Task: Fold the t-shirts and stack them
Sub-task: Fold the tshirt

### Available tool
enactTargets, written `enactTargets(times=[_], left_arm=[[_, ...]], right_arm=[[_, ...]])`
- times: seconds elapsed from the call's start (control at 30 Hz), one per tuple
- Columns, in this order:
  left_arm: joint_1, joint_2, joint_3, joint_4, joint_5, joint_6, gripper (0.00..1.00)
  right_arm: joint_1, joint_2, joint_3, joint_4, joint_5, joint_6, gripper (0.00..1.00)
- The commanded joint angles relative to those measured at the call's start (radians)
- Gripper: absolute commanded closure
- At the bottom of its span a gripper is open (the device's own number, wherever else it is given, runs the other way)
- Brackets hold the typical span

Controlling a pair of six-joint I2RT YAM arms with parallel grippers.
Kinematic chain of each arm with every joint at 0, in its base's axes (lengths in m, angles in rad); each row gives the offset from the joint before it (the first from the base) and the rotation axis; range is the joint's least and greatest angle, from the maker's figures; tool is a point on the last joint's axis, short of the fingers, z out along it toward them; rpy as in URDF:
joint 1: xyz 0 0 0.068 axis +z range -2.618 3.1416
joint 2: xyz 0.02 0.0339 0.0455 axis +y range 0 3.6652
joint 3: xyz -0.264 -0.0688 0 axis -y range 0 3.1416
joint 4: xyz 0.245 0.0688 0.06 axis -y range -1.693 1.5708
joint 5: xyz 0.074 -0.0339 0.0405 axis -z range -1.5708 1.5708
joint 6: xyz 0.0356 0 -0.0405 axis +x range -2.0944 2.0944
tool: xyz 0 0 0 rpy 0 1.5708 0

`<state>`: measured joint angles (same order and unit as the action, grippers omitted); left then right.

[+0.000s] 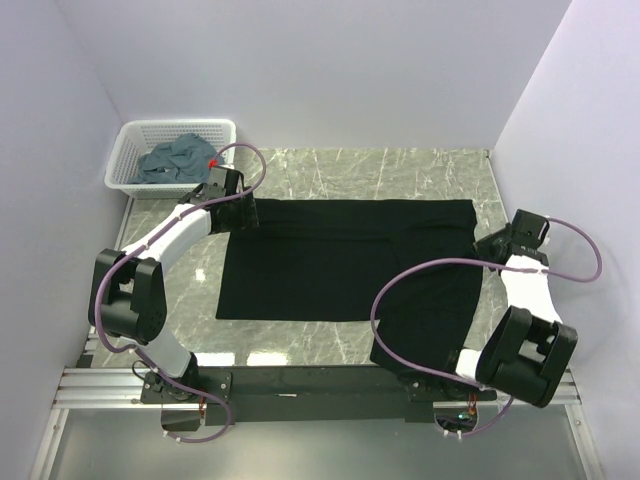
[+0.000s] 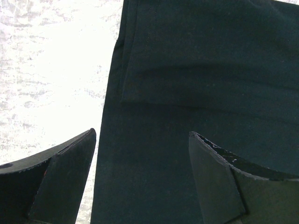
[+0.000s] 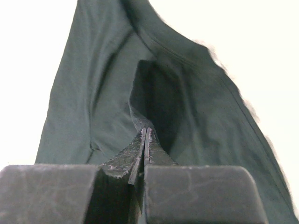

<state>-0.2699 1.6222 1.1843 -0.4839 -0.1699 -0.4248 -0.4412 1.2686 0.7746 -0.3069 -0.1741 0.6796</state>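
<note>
Top external view: slate blue-grey t-shirts (image 1: 172,160) are lying bunched in a white lattice basket (image 1: 128,150) at the marble table's (image 1: 400,170) far-left corner. Just beside it, the left gripper (image 2: 140,135) is hanging over the far-left corner of the black t-shirt (image 1: 330,265), jaws spread wide, one finger over bare marble and the other over cloth. The black t-shirt is lying spread flat across the table's middle. At its far-right corner, the right gripper (image 3: 145,133) is pinching a raised fold of the black cloth, jaws pressed together on it.
</note>
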Motion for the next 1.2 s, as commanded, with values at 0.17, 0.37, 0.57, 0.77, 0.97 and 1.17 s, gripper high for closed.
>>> enactTargets(times=[0.17,0.37,0.57,0.77,0.97,1.17], left_arm=[[-0.006,-0.035,0.038,0.002,0.004,0.021,0.14],[-0.008,-0.030,0.038,0.001,0.001,0.023,0.14],[-0.006,-0.022,0.040,-0.002,0.004,0.024,0.14],[-0.006,-0.013,0.041,-0.004,0.000,0.024,0.14],[-0.006,-0.012,0.040,-0.004,-0.006,0.024,0.14],[-0.006,-0.007,0.041,-0.005,0.001,0.024,0.14]], right_arm=[[-0.004,-0.084,-0.063,-0.182,0.120,0.023,1.00],[-0.004,-0.120,-0.084,-0.225,0.134,0.026,1.00],[-0.004,-0.126,-0.089,-0.251,0.171,0.023,1.00],[-0.004,-0.143,-0.101,-0.261,0.150,0.041,1.00],[-0.004,-0.175,-0.103,-0.296,0.134,0.031,1.00],[-0.004,-0.198,-0.144,-0.299,0.119,0.032,1.00]])
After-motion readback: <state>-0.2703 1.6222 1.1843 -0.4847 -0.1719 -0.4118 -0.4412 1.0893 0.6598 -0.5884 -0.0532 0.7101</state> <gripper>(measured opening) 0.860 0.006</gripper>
